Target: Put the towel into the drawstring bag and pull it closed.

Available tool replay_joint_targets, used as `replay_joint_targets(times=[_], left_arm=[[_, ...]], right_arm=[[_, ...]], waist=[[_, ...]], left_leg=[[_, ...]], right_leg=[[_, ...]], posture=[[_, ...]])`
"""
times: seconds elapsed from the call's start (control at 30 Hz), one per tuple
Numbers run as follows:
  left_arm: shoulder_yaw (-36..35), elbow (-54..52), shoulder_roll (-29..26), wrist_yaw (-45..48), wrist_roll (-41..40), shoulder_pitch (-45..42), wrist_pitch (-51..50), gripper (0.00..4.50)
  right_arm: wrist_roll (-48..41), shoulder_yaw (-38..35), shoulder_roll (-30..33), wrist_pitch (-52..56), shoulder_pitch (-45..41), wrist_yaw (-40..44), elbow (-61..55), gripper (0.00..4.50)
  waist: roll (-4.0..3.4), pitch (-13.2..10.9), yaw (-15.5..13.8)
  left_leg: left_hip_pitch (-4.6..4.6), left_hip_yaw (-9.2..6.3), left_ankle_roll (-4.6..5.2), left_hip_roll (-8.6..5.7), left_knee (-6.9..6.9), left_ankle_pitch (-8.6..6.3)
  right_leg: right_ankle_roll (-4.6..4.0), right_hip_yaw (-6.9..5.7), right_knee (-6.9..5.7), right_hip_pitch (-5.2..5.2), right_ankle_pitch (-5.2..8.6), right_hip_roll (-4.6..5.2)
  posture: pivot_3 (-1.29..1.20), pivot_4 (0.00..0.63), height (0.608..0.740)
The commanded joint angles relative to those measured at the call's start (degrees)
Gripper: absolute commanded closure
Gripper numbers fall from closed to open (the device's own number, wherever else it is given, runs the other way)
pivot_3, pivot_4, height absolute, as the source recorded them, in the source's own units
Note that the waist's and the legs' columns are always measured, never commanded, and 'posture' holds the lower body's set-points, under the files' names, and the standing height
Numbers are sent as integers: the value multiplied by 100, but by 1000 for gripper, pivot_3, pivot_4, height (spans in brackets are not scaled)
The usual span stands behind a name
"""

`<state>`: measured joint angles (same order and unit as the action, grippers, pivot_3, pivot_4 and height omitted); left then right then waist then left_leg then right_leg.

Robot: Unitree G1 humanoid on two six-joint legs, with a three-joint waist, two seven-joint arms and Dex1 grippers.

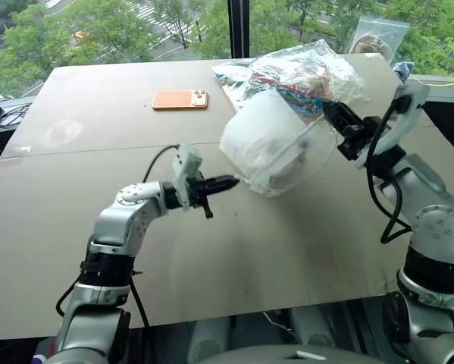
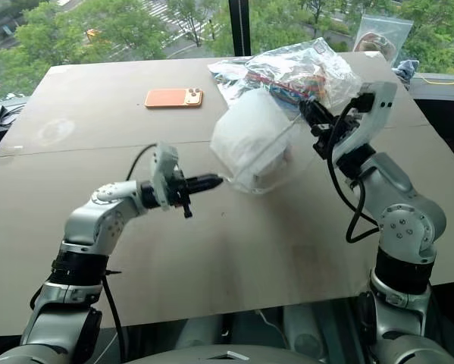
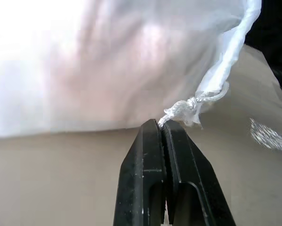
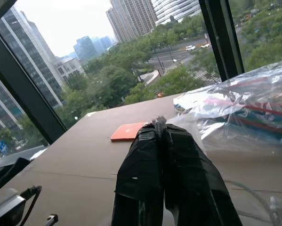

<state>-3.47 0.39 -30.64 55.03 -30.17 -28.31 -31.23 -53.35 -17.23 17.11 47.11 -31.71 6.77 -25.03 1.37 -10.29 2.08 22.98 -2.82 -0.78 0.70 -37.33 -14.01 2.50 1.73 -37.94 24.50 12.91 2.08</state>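
Here, nearest me, my left gripper (image 1: 228,182) has its fingers (image 3: 152,155) pressed fully together on the knotted end of the white cord (image 3: 185,109), which runs up to the gathered mouth of the drawstring bag (image 1: 276,144). The bag hangs clear of the tabletop (image 1: 234,258), stretched between my two arms: its lower left corner is just beside the left fingertips, and its upper right edge reaches toward my right gripper (image 1: 329,110). Through the thin fabric I see the towel (image 1: 257,140) as a dull pinkish-brown shape. The right fingers (image 4: 164,155) are also closed flat against each other, with a small tuft of material pinched at their tips; from the head views they meet the bag's far side, though I cannot tell exactly which part they grip. Farther back, a clear plastic bag of colourful items (image 1: 299,72) lies on the tabletop behind the raised pouch, and an orange phone (image 1: 180,99) rests well apart to its left, near the window edge.
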Motion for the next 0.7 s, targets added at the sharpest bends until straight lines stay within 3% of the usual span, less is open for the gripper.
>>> replay_joint_targets(times=[0.03, 0.27, 0.37, 0.7], left_arm=[[-698, 173, 212, -868, -205, -945, 98, 4440], [-1193, 965, 759, -2520, 276, -2667, 973, 4440], [-1449, 1647, 755, -3133, 460, -3226, 1475, 4440], [-2347, 3107, 474, -4780, 657, -3515, 2380, 4440]], right_arm=[[-282, -402, 266, -333, -691, 126, 122, 4500], [-210, -648, 615, -779, -2078, 76, 782, 4500], [-71, -928, 536, -1221, -2654, -444, 1051, 4500], [4, -1606, 752, -1754, -2717, -1499, 1088, 4500]], waist=[[0, 0, -9], [2, -1, 10], [1, -1, 23], [1, -1, -2]], left_leg=[[1, 0, 0, -1, -1, 0], [2, -2, 4, -4, 0, -2], [3, 0, 5, -3, 10, -3], [31, -2, 5, -9, 2, -3]], right_leg=[[0, 0, 0, 0, 0, 0], [1, -6, 5, -4, -2, 4], [0, -3, 6, 1, -1, 5], [1, -10, 4, 23, -2, 17]], posture=[[0, 150, 740], [0, 150, 740], [0, 150, 740], [0, 150, 740]])
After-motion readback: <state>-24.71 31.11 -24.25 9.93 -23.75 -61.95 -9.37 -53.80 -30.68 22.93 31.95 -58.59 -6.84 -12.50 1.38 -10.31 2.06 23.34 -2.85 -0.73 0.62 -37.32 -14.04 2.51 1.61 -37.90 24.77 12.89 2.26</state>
